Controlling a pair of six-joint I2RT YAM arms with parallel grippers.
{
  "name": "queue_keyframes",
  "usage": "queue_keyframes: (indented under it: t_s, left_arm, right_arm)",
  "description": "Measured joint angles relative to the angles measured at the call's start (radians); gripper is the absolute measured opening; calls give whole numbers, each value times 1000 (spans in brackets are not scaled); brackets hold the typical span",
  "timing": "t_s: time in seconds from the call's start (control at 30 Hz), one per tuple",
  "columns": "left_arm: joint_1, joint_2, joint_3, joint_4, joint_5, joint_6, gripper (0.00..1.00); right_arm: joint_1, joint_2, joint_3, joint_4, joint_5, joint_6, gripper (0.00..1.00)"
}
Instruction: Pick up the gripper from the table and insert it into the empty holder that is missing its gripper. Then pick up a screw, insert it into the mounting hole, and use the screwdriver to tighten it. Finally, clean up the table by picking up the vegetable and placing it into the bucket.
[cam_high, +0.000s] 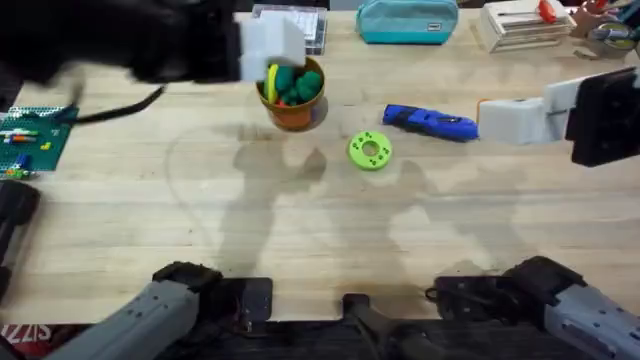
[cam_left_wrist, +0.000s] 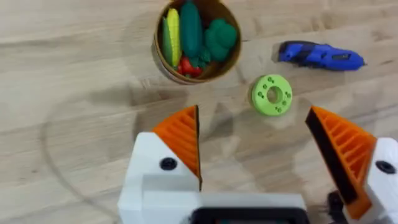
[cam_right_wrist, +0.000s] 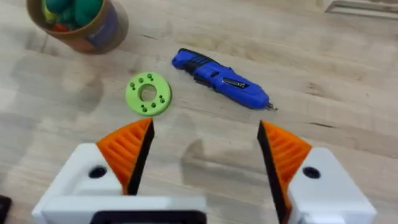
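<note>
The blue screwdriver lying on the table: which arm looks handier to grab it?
Probably the right. The screwdriver lies beside the right gripper, which is open and empty. The left gripper hovers near the bucket.

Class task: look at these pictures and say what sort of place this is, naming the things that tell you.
Probably a robotics lab workbench: a wooden table with two robot arms, a blue screwdriver, a green toy-brick baseplate at its edge, and a bucket of toy vegetables as practice props.
</note>
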Motion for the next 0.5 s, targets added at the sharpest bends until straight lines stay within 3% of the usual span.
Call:
queue_keyframes:
  t_s: [0.23, 0.5]
  left_arm:
    - [0, -198, 1, -54, -9, 133, 988]
    - [0, -268, 1, -54, -54, 168, 989]
  right_arm:
    - [0, 0, 0, 1, 0, 61, 983]
    - [0, 0, 0, 1, 0, 70, 983]
